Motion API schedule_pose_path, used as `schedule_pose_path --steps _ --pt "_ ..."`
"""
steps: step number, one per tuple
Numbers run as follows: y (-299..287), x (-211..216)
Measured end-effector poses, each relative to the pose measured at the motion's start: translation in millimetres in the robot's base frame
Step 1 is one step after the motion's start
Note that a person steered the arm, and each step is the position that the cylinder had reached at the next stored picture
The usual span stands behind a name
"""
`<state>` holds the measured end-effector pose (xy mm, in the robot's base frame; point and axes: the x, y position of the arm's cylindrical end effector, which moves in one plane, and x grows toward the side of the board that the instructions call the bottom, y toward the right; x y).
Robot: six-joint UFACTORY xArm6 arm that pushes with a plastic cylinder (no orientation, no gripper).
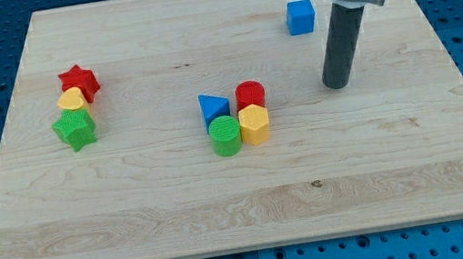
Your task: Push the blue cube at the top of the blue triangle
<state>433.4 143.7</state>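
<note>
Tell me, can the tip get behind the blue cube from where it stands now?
Probably yes. My tip stands just toward the view's bottom right of the blue cube, apart from it, with bare board between them. The cluster around the blue triangle lies well toward the view's left, out of the way.

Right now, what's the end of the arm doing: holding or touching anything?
My tip: a bare rod with no jaws, holding nothing; it touches no block.
It stands below and to the view's right of the blue cube, apart from it.
</note>
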Motion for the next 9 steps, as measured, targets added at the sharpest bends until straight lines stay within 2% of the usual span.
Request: schedule_pose_path --steps 1,2,4,5,6,9 --pt "36.2 0.0" --pt "56.4 -17.6" --pt "56.6 -112.7" --pt "26.3 -133.1" --pt "-21.1 -133.2" --pt "-82.1 -134.9"
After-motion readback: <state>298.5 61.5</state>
